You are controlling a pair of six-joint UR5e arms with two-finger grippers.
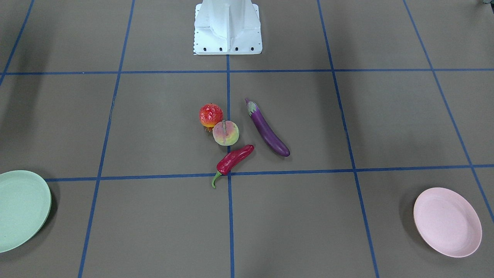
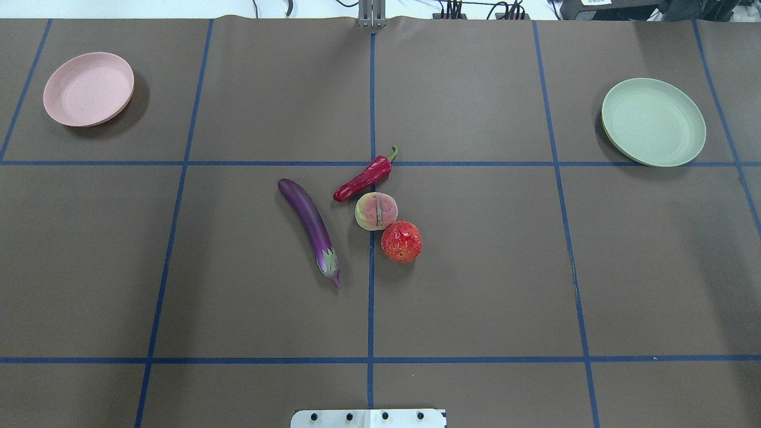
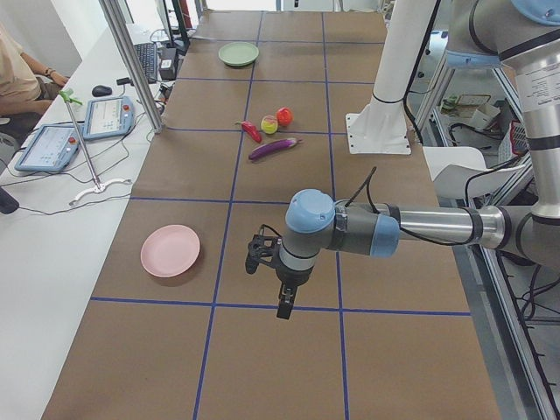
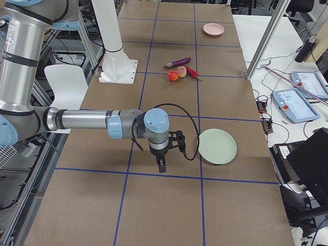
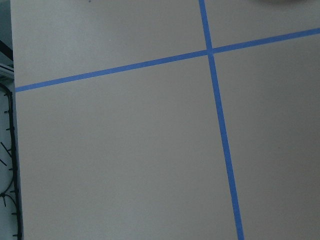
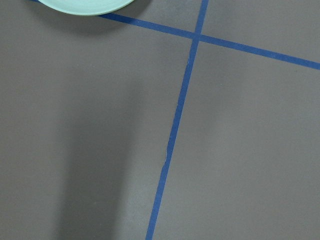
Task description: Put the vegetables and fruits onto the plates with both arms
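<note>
From across the table: on the brown table cover (image 1: 154, 231), grouped at the middle, a pomegranate (image 1: 211, 115) touching a peach (image 1: 225, 133). Just beside the peach, a red chili (image 1: 235, 158), green stem lying across a line of blue tape (image 1: 102, 154). A little apart from these, an eggplant (image 1: 267, 129) lying slantwise, cap end toward the white base (image 1: 227, 29). Green plate (image 1: 21, 208) cut by the view's left edge, pink plate (image 1: 447, 221) far over at the right, both well apart from the food.

From overhead: all four pieces around the centre line of tape, with the eggplant to the robot's left of it, the pomegranate to the right, and the peach and chili on it. Pink plate far left, green plate far right, both toward the far edge.

From the left end: left arm (image 3: 411, 229) stretched level over the table, left gripper (image 3: 285, 306) pointing down above the cover, near the pink plate. Cannot tell whether clenched or released. Handheld screens (image 3: 109, 116) on the white desk alongside, writing too small to read.

From the right end: right arm (image 4: 87, 120) stretched out likewise, right gripper (image 4: 161, 165) pointing down near the green plate. Again cannot tell whether clenched or released.

Left wrist: cover, a crossing of tape, and the table's edge at the left with a dark cable beyond it.

Right wrist: rim of the green plate at the top edge, a tape crossing, a dark shadow on the cover.
</note>
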